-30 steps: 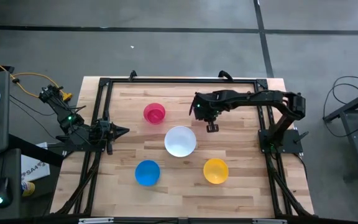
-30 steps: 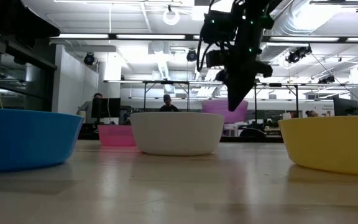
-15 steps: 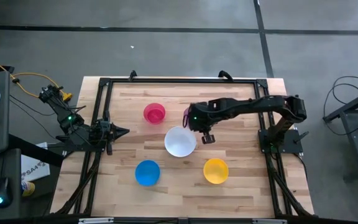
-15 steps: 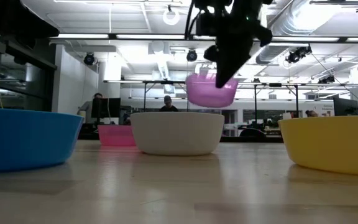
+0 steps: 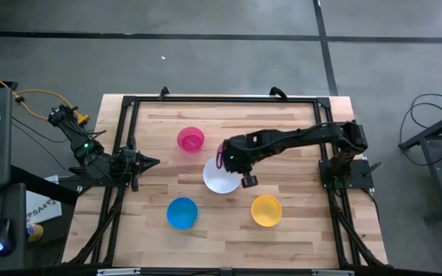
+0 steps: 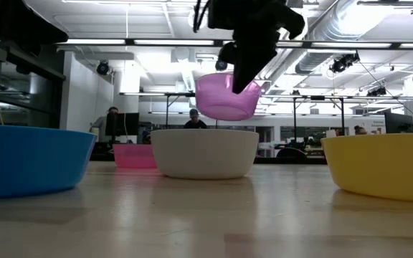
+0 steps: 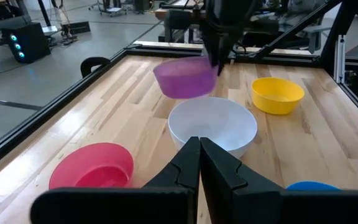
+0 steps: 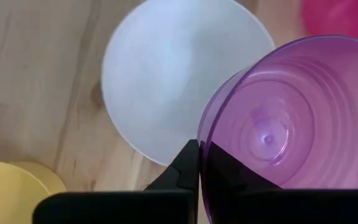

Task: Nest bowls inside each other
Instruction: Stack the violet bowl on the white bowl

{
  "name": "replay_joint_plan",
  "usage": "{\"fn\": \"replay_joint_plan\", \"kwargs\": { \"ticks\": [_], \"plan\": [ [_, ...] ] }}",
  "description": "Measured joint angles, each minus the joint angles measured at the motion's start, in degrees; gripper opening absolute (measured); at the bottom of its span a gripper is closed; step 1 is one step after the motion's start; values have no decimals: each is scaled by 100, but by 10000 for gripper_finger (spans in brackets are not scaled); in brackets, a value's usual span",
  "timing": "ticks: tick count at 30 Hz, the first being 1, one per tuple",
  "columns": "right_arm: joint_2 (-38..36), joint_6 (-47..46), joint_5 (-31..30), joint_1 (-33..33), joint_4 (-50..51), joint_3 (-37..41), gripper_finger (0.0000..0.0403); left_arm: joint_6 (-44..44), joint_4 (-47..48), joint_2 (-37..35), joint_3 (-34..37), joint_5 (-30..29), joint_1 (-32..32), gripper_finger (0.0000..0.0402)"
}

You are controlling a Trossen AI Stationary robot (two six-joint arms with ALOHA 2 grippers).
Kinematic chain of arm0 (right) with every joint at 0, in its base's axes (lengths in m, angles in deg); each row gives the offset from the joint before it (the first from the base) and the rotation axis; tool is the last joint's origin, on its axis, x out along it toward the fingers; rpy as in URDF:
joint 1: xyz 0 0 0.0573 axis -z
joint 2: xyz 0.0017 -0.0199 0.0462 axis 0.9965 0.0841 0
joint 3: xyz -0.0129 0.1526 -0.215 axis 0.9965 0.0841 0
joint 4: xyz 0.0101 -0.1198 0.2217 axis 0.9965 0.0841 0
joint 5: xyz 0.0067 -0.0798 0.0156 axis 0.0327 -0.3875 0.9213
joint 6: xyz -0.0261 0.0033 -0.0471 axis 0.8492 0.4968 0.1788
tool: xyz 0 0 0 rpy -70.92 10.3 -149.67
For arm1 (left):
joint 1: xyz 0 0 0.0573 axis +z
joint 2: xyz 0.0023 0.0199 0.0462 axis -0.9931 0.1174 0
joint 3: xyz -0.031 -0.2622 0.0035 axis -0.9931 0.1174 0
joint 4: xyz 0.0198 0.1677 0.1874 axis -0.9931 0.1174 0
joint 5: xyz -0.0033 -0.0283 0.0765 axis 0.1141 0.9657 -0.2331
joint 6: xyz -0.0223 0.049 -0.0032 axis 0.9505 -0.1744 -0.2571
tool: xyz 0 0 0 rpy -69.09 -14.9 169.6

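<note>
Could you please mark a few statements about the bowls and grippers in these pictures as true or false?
1. The right gripper holds the purple bowl by its rim. True.
2. The purple bowl rests inside the white bowl. False: it hangs above it, apart.
3. The yellow bowl sits nested in the blue bowl. False: they stand apart on the table.
4. The left gripper is shut and empty at the table's left edge. True.

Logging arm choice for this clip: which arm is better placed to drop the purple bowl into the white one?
The right. Its gripper is shut on the purple bowl, held in the air above the white bowl. The left gripper waits shut and empty at the table's left edge.
</note>
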Motion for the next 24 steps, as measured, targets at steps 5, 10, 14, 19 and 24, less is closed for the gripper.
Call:
{"fn": "replay_joint_plan", "kwargs": {
  "ticks": [5, 10, 14, 19, 24],
  "plan": [
    [424, 27, 96, -126, 163, -411, 4, -1, 27, 1, 1, 101, 0, 12],
    [688, 18, 290, -240, 138, -639, 4, -2, 61, 0, 1, 99, 0, 12],
    [830, -71, 403, -343, 89, -651, 4, -7, 89, 1, 2, 99, 0, 12],
    [1037, -139, 410, -467, -61, -653, 4, -17, 120, 1, 2, 99, 1, 12],
    [1191, -137, 390, -524, -293, -651, 4, -19, 159, 2, 2, 127, 0, 12]
  ]
}}
